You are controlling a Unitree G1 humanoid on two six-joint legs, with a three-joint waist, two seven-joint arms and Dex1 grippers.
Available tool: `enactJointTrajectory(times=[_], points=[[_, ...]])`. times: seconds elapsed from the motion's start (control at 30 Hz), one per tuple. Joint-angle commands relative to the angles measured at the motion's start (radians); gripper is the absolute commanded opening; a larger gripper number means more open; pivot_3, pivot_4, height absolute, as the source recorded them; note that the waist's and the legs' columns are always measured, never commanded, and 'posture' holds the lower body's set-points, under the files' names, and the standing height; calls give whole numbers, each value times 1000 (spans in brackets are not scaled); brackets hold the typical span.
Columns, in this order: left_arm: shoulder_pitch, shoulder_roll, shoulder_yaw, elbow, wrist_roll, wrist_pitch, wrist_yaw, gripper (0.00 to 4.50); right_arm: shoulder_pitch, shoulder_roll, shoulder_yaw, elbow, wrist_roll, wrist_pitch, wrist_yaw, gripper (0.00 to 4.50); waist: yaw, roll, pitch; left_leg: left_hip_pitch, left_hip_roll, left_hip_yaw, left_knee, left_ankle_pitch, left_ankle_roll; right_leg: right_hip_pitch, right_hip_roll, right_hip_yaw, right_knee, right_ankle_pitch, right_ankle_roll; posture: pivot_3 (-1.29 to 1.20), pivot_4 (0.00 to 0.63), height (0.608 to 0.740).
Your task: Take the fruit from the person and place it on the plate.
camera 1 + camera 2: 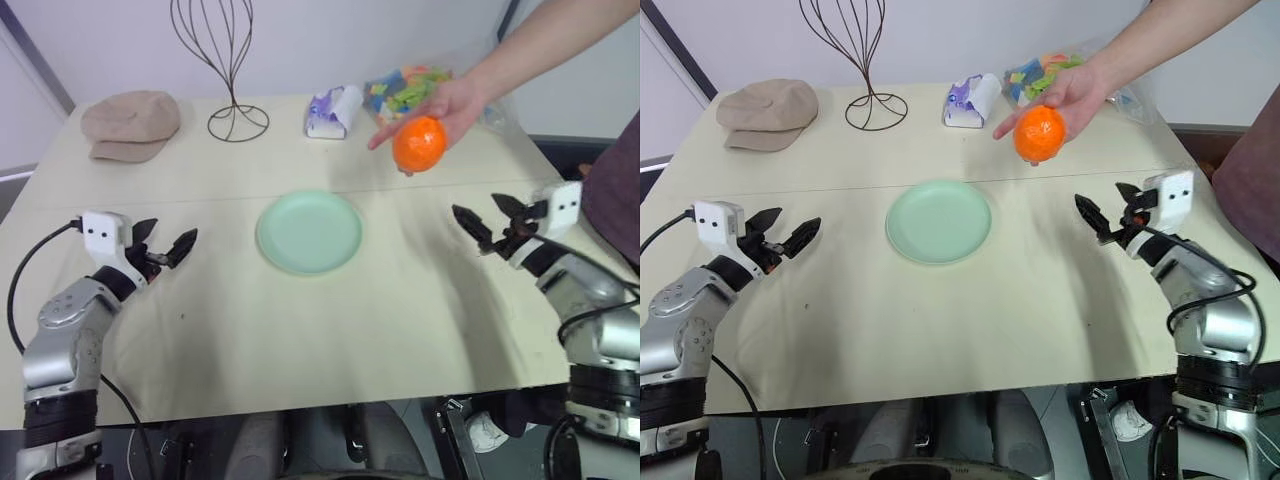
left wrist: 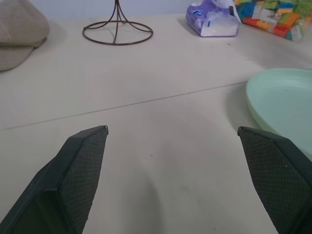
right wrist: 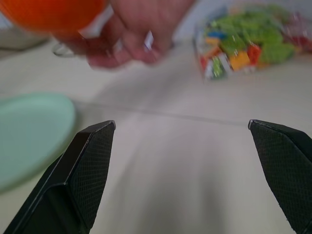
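Jaws of both grippers spread wide, empty; right gripper (image 1: 1106, 217) sits below the fruit (image 1: 1040, 134) in the person's hand (image 1: 1072, 95), so a mistimed handover risks dropping it beside the plate (image 1: 939, 221).

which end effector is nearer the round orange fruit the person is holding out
Right. The right end effector sits open just below and right of the round orange fruit; the left end effector is open across the table, beyond the mint-green plate.

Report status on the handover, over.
Left claw open, empty. Right claw open, empty, below the round orange fruit in the person's hand. Pale mint-green round plate bare. Nothing blocking.
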Motion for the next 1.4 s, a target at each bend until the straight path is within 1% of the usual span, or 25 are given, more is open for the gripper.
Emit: enactJointTrajectory(times=[0.03,0.1,0.17,0.23,0.3,0.37,0.47,0.6,0.67,0.73,0.8,0.87,0.97,1.07,1.23,1.4], points=[[-23,35,-9,-42,-57,26,-77,4457,-13,-27,-31,-92,55,57,-5,4500,0,0,0,0,0,0,0,0,0,0,0,0,0,0,0,0,150,740],[-37,78,-11,-97,-141,96,-172,4457,-17,-26,-27,-98,50,62,-18,4500,-1,-2,1,0,0,0,0,0,0,0,0,0,0,0,0,0,150,740],[-116,152,42,-121,-296,224,-238,4457,-17,-22,-23,-97,44,63,-24,4500,0,-4,3,-1,0,0,0,0,0,0,1,0,0,0,0,0,150,740],[-201,223,85,-122,-417,324,-279,4457,-17,-24,-20,-94,39,63,-25,4500,1,-5,3,-2,1,-1,0,0,0,-1,1,-1,-1,0,-1,0,150,740],[-265,278,103,-115,-486,387,-306,4457,-22,-27,-19,-86,34,61,-27,4500,-2,-5,3,-2,0,0,0,0,0,-1,2,-2,-1,0,0,0,150,740],[-305,309,111,-102,-519,416,-320,4457,-26,-30,-20,-78,28,57,-29,4500,-5,-3,3,-1,0,1,0,0,0,-1,2,-1,-1,-1,1,0,150,740],[-356,318,109,-77,-549,433,-330,4457,-19,-61,-47,-87,58,94,-6,4500,-6,-2,4,-1,0,3,0,-1,2,-1,2,0,-1,-1,2,0,150,740],[-405,305,82,-53,-556,438,-340,4457,-32,-152,-153,-130,247,271,47,4500,1,-3,5,-1,0,2,0,-1,2,-1,2,0,-1,-1,2,0,150,740],[-411,291,66,-47,-548,434,-345,4457,-42,-188,-182,-140,316,335,56,4500,1,-3,5,-1,0,2,0,-1,2,-1,2,0,-1,-1,2,0,150,740],[-404,273,36,-49,-525,421,-352,4457,-71,-197,-194,-149,379,382,47,4500,-1,-3,5,-1,0,2,0,-1,2,0,2,0,-2,-1,2,0,150,740],[-403,249,11,-50,-505,404,-350,4457,-113,-170,-180,-151,410,393,15,4500,-5,-3,5,-1,0,2,0,-1,2,0,2,0,-2,-1,2,0,150,740],[-408,230,-4,-50,-497,397,-346,4457,-146,-132,-143,-152,409,384,-8,4500,-6,-3,5,-1,0,2,0,-1,2,0,3,1,-2,-1,2,0,150,740],[-410,207,-21,-51,-487,389,-345,4457,-193,-60,-40,-135,364,348,-10,4500,-8,-3,5,-1,1,2,0,-1,2,-1,4,1,-2,-1,2,0,150,740],[-406,199,-22,-56,-483,388,-342,4457,-245,-11,12,-97,329,314,-16,4500,-5,-3,6,-1,1,2,0,-1,2,-1,4,1,-1,1,5,0,150,740],[-381,194,-1,-84,-489,392,-321,4457,-303,19,66,9,255,239,13,4500,-1,-3,6,-3,0,2,0,-1,2,-2,2,1,-2,1,5,0,150,740],[-347,194,22,-113,-501,396,-292,4457,-357,20,86,119,195,175,47,4500,-2,-3,6,-3,0,2,0,-1,2,-2,1,0,-2,1,5,0,150,740]])
